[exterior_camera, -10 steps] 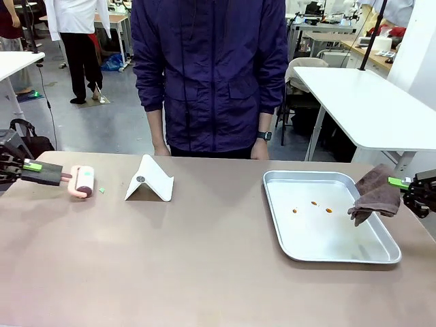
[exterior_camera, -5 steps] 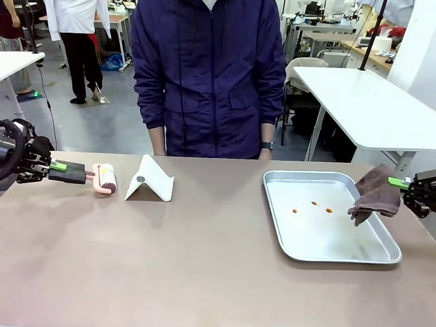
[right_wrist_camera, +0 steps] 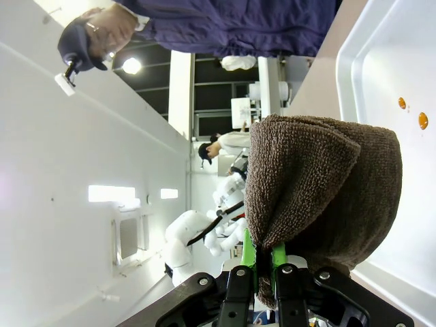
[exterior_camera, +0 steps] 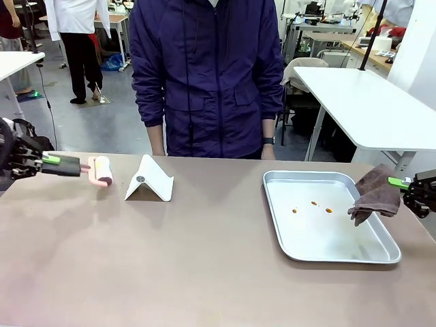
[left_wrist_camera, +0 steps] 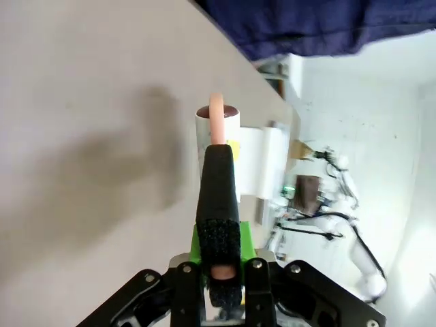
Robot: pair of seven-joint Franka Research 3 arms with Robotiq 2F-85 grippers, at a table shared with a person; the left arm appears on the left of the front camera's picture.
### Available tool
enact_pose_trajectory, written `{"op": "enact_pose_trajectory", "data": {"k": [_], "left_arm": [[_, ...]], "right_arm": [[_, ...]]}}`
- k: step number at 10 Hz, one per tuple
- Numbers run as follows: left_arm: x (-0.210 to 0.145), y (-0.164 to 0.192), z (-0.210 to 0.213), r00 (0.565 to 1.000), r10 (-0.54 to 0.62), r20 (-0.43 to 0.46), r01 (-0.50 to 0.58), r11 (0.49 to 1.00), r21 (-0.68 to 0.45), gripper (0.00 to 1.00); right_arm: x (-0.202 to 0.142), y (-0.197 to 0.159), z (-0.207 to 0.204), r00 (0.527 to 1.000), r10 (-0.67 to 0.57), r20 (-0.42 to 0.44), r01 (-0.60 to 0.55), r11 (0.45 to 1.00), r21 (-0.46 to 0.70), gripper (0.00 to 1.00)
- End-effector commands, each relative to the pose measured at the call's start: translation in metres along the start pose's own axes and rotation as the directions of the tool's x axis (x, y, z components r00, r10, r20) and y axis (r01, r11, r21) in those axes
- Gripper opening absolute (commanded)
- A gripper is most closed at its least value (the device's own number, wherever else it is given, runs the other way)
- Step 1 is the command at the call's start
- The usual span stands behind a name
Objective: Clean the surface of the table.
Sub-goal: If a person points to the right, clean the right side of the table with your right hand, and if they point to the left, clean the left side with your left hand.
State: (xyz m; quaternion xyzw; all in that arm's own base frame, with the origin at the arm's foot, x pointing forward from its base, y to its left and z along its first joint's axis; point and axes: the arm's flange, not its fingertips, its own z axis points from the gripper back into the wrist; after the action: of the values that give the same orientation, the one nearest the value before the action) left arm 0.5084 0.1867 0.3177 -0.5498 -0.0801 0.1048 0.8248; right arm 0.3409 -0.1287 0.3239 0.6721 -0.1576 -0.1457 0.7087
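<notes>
The brown-beige table [exterior_camera: 204, 259] runs across the front view. At its far left my left gripper [exterior_camera: 49, 161] is shut on the pink handle [left_wrist_camera: 218, 197] of a pink-and-white lint roller [exterior_camera: 102, 170], whose roll [left_wrist_camera: 218, 126] sits just over the tabletop. At the right edge my right gripper [exterior_camera: 400, 182] is shut on a brown cloth [exterior_camera: 375, 193], which hangs over the right rim of the silver tray [exterior_camera: 300, 248]. In the right wrist view the cloth [right_wrist_camera: 320, 184] hangs bunched above my right gripper [right_wrist_camera: 259, 262], with the tray [right_wrist_camera: 402, 41] beyond it.
A white folded stand [exterior_camera: 150, 178] sits just right of the roller. Three orange crumbs [exterior_camera: 314, 203] lie in the tray. A person in a dark blue jacket [exterior_camera: 208, 75] stands at the far edge. White tables stand behind on both sides.
My left gripper swept the roller rightward toward the white stand, then drew back slightly and raised it. A small green speck beside the roller no longer shows. The right arm and cloth stayed still.
</notes>
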Motion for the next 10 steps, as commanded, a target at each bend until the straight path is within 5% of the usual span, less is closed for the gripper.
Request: {"op": "enact_pose_trajectory", "data": {"k": [1, 6, 9, 10], "left_arm": [[-0.040, -0.039, 0.047, 0.997, -0.063, 0.045, 0.072, 0.967, -0.243, 0.03], [-0.163, -0.054, 0.159, 0.996, -0.039, -0.078, 0.002, 0.907, -0.422, 0.03], [-0.230, -0.014, 0.174, 0.974, -0.098, -0.205, 0.008, 0.916, -0.402, 0.03], [-0.239, -0.005, 0.167, 0.971, -0.162, -0.177, 0.088, 0.927, -0.366, 0.03]], "right_arm": [[0.001, 0.004, 0.001, 1.000, -0.020, 0.004, 0.020, 1.000, -0.003, 0.00], [0.001, 0.004, 0.001, 1.000, -0.020, 0.004, 0.020, 1.000, -0.003, 0.00], [0.001, 0.004, 0.001, 1.000, -0.020, 0.004, 0.020, 1.000, -0.003, 0.00], [0.001, 0.004, 0.001, 1.000, -0.020, 0.004, 0.020, 1.000, -0.003, 0.00]]}}
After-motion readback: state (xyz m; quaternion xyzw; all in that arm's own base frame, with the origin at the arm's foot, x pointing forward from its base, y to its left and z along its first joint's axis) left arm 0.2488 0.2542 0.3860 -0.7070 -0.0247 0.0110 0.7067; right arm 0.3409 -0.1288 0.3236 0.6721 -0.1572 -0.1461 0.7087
